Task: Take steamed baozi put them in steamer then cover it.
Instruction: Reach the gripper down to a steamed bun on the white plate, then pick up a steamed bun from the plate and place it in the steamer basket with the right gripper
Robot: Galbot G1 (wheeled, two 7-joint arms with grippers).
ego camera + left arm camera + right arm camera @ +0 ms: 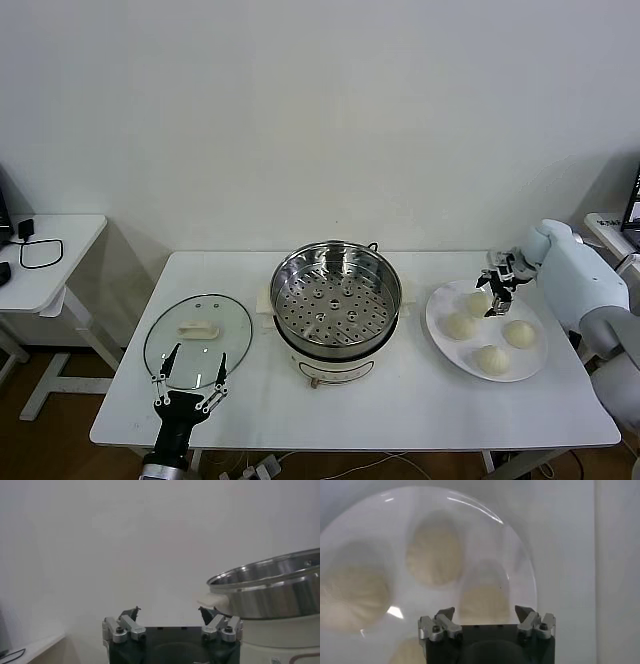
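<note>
Four baozi (488, 330) sit on the plate (441, 340); right claw (496, 283) (spread wide) hovers above one; left claw (189, 380) gapes over the cover (198, 335).

Steamer (336, 305) – shiny steel pot, perforated tray, uncovered, frame centre. Cover (198, 338) – clear glass lid, cream handle up, flat at lower left. Four pale baozi (460, 326) at right, clustered.

Bright, even light; glare on steamer (336, 297) rim; buns blurred in rt wrist view.

pale blue-white right arm (578, 272), black gripper (497, 283) with seemingly silver knuckles
</note>
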